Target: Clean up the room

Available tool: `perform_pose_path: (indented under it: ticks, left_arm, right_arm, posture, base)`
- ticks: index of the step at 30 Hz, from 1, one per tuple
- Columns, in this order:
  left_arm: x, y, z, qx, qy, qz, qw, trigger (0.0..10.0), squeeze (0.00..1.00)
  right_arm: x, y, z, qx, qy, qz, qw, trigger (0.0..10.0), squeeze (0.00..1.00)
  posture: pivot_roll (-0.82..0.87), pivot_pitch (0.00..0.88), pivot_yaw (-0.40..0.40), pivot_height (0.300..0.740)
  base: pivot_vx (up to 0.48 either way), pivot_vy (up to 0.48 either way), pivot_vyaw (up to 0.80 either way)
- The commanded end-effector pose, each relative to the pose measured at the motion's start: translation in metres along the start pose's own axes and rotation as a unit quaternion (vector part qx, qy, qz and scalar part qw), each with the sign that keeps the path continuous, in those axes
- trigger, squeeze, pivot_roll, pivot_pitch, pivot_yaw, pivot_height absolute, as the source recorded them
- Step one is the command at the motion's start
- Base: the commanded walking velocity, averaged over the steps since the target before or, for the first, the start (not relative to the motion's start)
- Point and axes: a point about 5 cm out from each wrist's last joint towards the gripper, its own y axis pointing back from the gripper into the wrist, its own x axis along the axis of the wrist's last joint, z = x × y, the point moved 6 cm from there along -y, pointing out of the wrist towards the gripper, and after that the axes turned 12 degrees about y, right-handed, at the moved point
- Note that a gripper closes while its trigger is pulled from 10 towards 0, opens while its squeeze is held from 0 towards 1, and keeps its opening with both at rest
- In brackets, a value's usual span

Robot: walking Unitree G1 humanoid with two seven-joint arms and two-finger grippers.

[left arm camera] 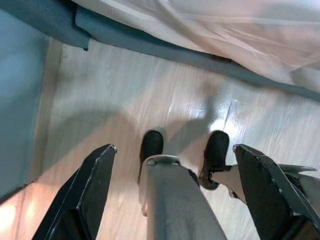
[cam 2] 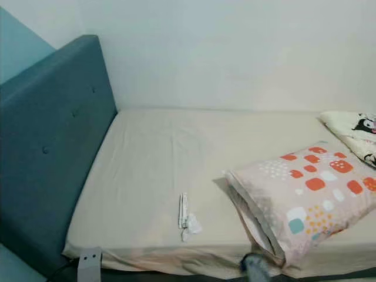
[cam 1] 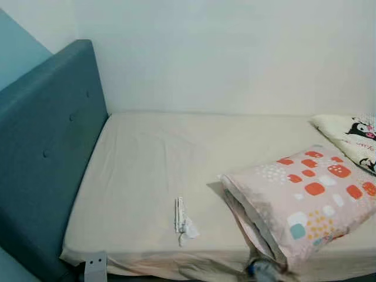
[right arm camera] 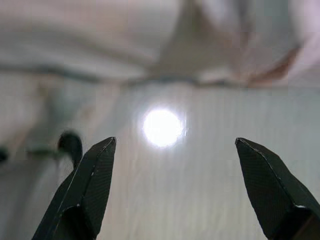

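Both my fingers, left (left arm camera: 172,187) and right (right arm camera: 175,187), hang spread, empty; spotted pillow (cam 1: 305,202) and white wrapper (cam 1: 183,220) lie on the bed (cam 1: 147,170).

Left gripper (left arm camera: 172,165) hanging low, pointed downward, two black fingers (left arm camera: 92,185) spread wide apart with nothing between them; beyond the gap, a silver leg (left arm camera: 175,200) and two black feet (left arm camera: 151,145) planted side by side. Right gripper (right arm camera: 175,170) likewise aimed downward, black fingers (right arm camera: 90,185) parted wide and holding nothing. Blurred grey part of the right arm (cam 2: 255,267) at the lower edge of the head views
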Motion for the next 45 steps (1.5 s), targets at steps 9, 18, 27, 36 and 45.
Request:
perform_pose_path:
  ticks: [9,18,27,36,45]
  left_arm:
    - [-0.004,0.001,-0.001,0.006,0.000,0.005,1.000,10.0,0.00]
    - [-0.003,0.001,-0.001,0.006,-0.003,0.005,1.000,10.0,0.00]
    - [0.001,0.001,0.002,0.000,0.013,0.016,1.000,10.0,0.00]
    - [0.011,0.002,0.014,-0.045,0.079,0.057,0.994,10.0,0.00]
    - [0.064,0.006,0.026,-0.138,0.034,0.110,0.984,10.0,0.00]
  right_arm:
    - [0.045,-0.003,-0.015,0.043,0.001,0.065,0.997,10.0,0.00]
    - [0.078,-0.003,-0.020,0.066,-0.003,0.106,0.992,10.0,0.00]
    - [0.113,-0.001,-0.021,0.076,-0.002,0.152,0.985,10.0,0.00]
    - [0.155,0.005,-0.003,0.055,-0.014,0.210,0.976,10.0,0.00]
    - [0.214,0.023,-0.009,0.091,-0.014,0.298,0.950,10.0,0.00]
  posture:
    - [-0.01,0.009,-0.087,0.740]
    - [-0.01,0.015,-0.087,0.740]
    - [0.01,0.001,-0.096,0.740]
    - [0.01,0.000,-0.102,0.740]
    - [0.00,0.000,-0.105,0.725]
  base:
    - [0.000,0.000,0.00]
    - [0.000,0.000,0.00]
    - [0.000,0.000,0.00]
    - [0.000,0.000,0.00]
    - [0.000,0.000,0.00]
